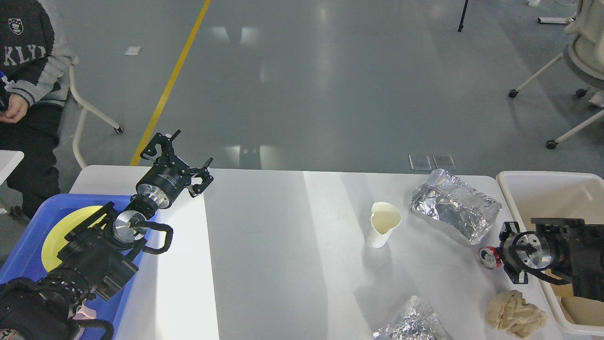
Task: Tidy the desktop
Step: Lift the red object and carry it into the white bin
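- The counter [283, 264] is a wide white top with rounded corners, filling the lower half of the view, with grey floor beyond its far edge.
- Near its middle-right stands a dented paper cup [384, 223], upright, its rim pinched out of round.
- Right of the cup lies a crumpled foil packet [454, 207], near the far right corner.
- A second foil lump [411, 325] lies at the near edge, partly cut off by the frame.
- A small red can [489, 257] lies on its side near the right edge, its round end facing left.
- The right pincer [506, 257] is at the can, its fingers clamped on the can's body.
- Just below it a beige crumpled cloth [517, 314] rests on the counter.
- An off-white tub [542, 189] stands at the right edge, behind the right arm.
- The left pincer [181, 151] hovers over the far left corner, its fingers spread apart and holding nothing.
- A blue tray [28, 250] with a yellow plate [59, 231] in it lies at the left edge, under the left arm.
- A seated person [26, 56] is at top left.
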Robot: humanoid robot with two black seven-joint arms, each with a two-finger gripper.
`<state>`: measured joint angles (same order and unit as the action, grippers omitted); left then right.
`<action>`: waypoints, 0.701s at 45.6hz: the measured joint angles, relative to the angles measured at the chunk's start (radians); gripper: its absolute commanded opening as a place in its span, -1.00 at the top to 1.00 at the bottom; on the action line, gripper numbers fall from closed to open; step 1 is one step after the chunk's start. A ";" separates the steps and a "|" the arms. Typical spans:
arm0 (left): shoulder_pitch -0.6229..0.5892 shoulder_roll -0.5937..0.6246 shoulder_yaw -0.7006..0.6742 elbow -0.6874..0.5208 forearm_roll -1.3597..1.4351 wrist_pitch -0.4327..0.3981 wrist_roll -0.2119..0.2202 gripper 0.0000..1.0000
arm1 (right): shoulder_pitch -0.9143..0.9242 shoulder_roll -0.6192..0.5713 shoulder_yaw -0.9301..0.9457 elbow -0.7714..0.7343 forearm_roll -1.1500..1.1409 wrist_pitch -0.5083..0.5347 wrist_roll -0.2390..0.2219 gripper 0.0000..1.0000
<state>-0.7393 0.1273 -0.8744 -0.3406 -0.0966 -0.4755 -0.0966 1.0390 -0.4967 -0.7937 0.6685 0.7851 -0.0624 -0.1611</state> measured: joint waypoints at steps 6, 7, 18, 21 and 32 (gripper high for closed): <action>0.000 0.000 0.000 0.000 0.000 0.000 0.000 -0.98 | 0.079 -0.086 -0.004 0.000 -0.163 0.072 -0.004 1.00; 0.000 0.000 0.000 0.000 0.000 0.000 0.000 -0.98 | 0.098 -0.102 -0.004 0.000 -0.197 0.093 -0.004 1.00; 0.000 0.002 0.000 0.000 -0.001 0.000 0.000 -0.98 | 0.525 -0.259 -0.004 0.084 -0.659 0.623 0.003 1.00; 0.000 0.002 0.000 0.000 -0.001 0.000 0.000 -0.98 | 0.659 -0.265 -0.006 0.163 -0.763 0.739 0.005 1.00; 0.000 0.002 0.000 0.000 0.000 0.000 0.000 -0.98 | 1.056 -0.227 -0.006 0.651 -1.032 0.901 0.004 1.00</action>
<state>-0.7394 0.1288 -0.8744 -0.3408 -0.0968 -0.4755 -0.0969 2.0954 -0.7235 -0.8001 1.3192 -0.2467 0.8387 -0.1567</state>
